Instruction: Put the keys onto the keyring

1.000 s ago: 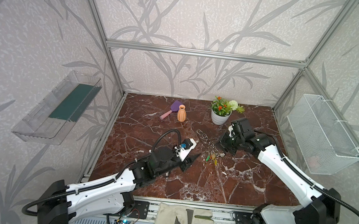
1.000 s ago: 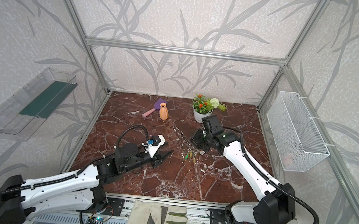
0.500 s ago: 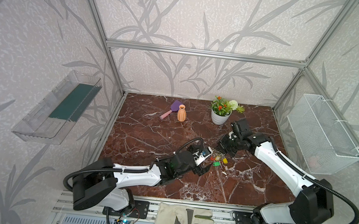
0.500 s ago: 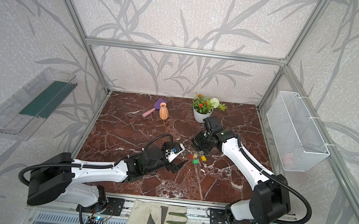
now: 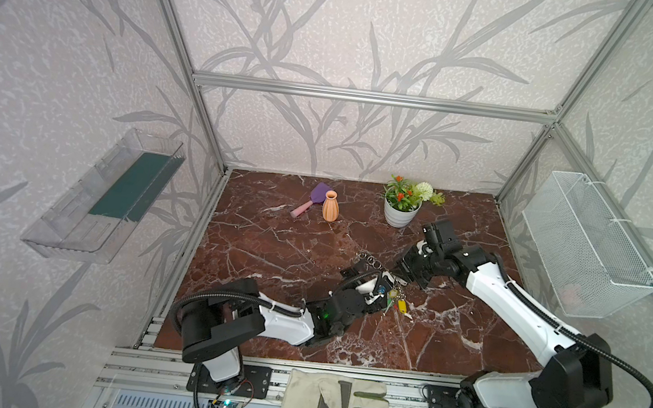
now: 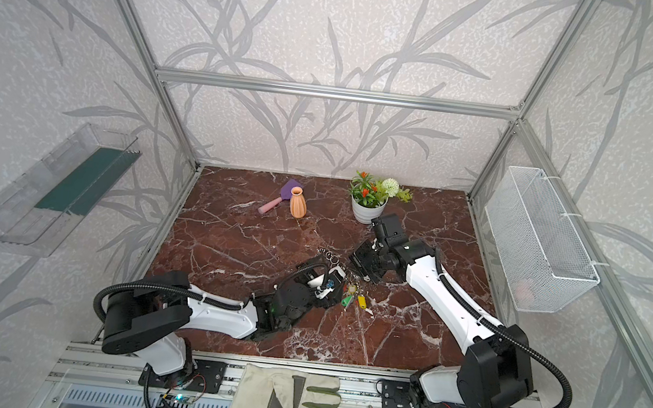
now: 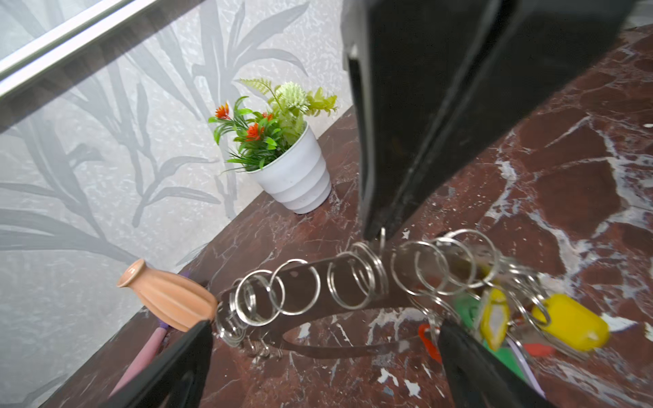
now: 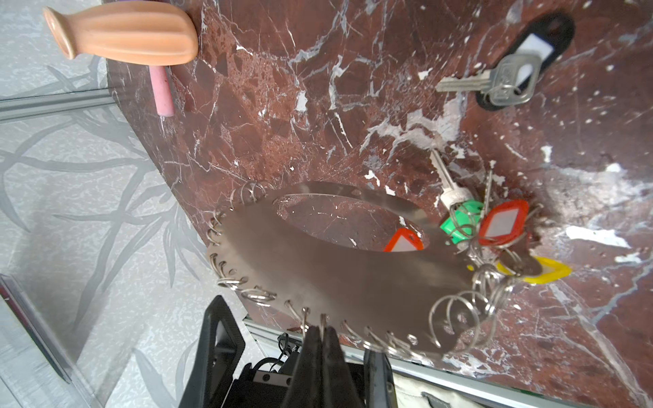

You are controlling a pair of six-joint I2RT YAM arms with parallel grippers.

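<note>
Presently, near the middle of the surface (image 5: 269,249), the right jaws clamp the fringed edge of the tilted keyring (image 8: 318,275) and the left jaws gape beside its low end, where the keys (image 8: 501,226) bunch; we judge this thin pinch may slip and drop it.

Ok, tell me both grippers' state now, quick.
Left gripper: open, holding nothing.
Right gripper: shut on the keyring, at its edge.

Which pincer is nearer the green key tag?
Left: the left pincer, open, has a finger beside the green key tag; right pincer grips the keyring at its edge, farther off.
</note>
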